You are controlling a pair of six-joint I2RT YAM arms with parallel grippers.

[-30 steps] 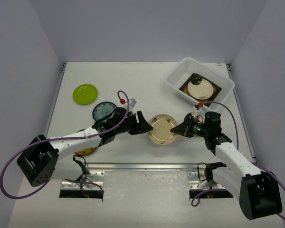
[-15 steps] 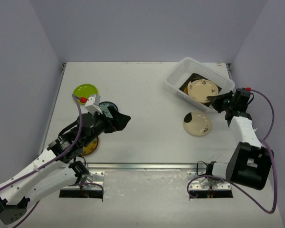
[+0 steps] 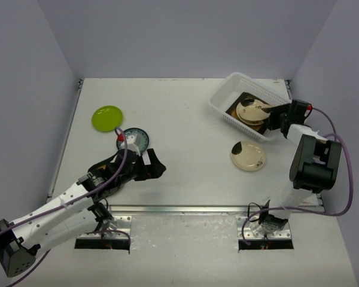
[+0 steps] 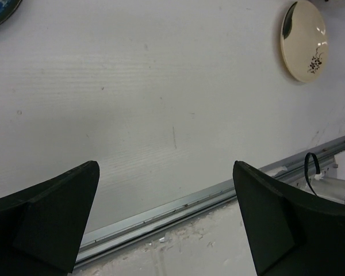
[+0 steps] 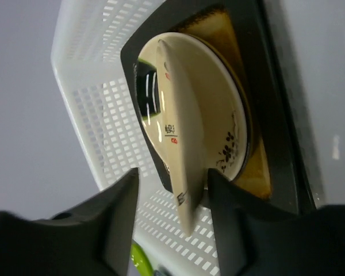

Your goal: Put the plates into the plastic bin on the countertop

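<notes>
The white slotted plastic bin stands at the back right of the countertop. In it, cream plates rest on an amber square plate. My right gripper reaches over the bin's near right rim. Its jaws are open, and a tilted cream plate's edge stands between them, leaning on the cream plate beneath. Another cream plate lies flat outside the bin. A blue-patterned plate and a lime green plate lie at the left. My left gripper is wide open and empty.
The left wrist view looks between its fingers at bare white surface and the metal front edge, with the loose cream plate at the upper right. Grey walls close in the left, back and right sides.
The right gripper went from the table's middle to the bin, and its jaws have opened around the cream plate there. The left arm drew back toward the near left, jaws wide.
</notes>
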